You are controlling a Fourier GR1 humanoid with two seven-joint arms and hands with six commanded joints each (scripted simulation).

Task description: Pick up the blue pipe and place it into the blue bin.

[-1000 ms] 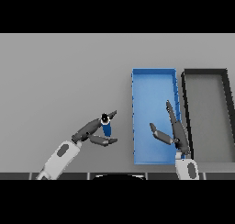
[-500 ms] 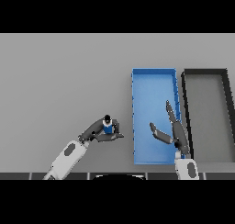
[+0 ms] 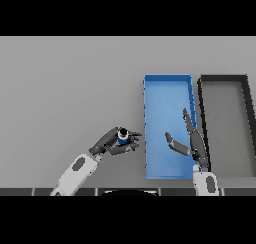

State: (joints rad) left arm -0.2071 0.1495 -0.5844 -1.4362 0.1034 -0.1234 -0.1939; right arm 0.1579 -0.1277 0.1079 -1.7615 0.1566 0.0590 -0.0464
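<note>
Left hand pinches the pipe just left of the blue bin, ready to carry it over. Right hand hangs spread above the bin.

The small blue pipe, seemingly upright, sits just left of the long blue bin.

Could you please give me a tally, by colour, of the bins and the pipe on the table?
Blue: 2, the blue bin and the blue pipe, held in the left robot hand
Black: 1, the black bin to the right of the blue one
Total: 3
</note>
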